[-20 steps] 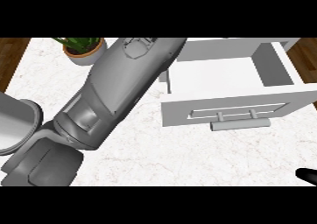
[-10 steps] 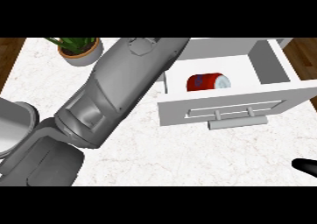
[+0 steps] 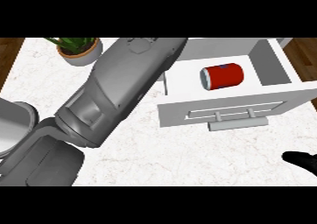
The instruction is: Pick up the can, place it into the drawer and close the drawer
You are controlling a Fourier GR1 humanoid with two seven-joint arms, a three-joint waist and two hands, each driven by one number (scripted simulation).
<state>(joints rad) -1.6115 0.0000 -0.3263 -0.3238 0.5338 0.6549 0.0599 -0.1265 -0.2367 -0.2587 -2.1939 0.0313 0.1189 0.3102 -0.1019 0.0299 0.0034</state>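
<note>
A red can [image 3: 222,76] lies on its side inside the open white drawer [image 3: 275,65], with nothing touching it. The drawer's front panel [image 3: 180,114] with its bar handle [image 3: 235,124] faces me over the marble counter [image 3: 187,153]. My left forearm [image 3: 116,96] runs from the lower left up to the picture's top, just left of the drawer; its hand is hidden past the top edge. My right hand [image 3: 308,162] shows partly at the lower right edge, fingers relaxed, holding nothing, well below the drawer.
A potted plant [image 3: 77,49] stands at the counter's back left. A grey round vessel [image 3: 9,127] sits at the left edge beside my left arm. Wooden floor [image 3: 6,57] shows beyond both counter ends.
The can came into sight in the drawer and now lies a little further right. My left forearm has stayed just left of the drawer. The right hand has risen a little further into view.
</note>
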